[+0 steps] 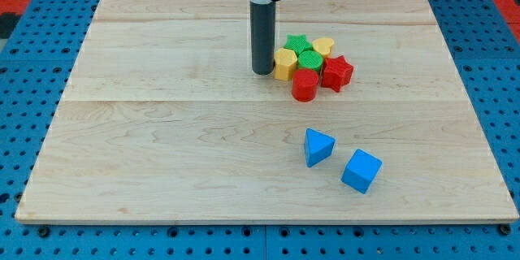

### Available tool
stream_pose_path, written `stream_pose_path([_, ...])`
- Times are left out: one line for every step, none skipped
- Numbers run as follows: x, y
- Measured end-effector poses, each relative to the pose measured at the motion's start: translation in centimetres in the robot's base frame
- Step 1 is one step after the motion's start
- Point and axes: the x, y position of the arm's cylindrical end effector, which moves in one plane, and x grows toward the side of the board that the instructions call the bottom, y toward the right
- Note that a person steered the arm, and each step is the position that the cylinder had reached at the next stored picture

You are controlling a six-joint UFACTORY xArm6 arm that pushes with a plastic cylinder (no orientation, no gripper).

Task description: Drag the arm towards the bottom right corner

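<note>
Tip (262, 71) just left of yellow block (284, 64), holding nothing, no jaws. Straight diagonal to bottom-right corner risks ploughing cluster, red cylinder (305, 86), then blue cube (361, 171).

wood board (162, 146): 6-block cluster (313, 63), 2 blue blocks (341, 159).

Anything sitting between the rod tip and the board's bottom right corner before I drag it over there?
Yes. From my tip, a straight line to that corner runs close to the blue triangular block and the blue cube. The red cylinder sits just right of the start.
</note>
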Motion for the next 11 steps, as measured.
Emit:
stream_pose_path([2.0,0.0])
stream_pose_path([3.1,-1.7])
stream_pose_path([5.8,0.1])
stream_pose_path([5.8,2.7])
stream_pose_path([5.3,3.0])
stream_pose_path([4.9,2.2])
stream_pose_path([4.7,2.5])
stream_pose_path([4.6,2.6])
stream_pose_path([7.6,5.8])
stream_pose_path([11.6,9.8])
stream_pose_path([14.0,20.2])
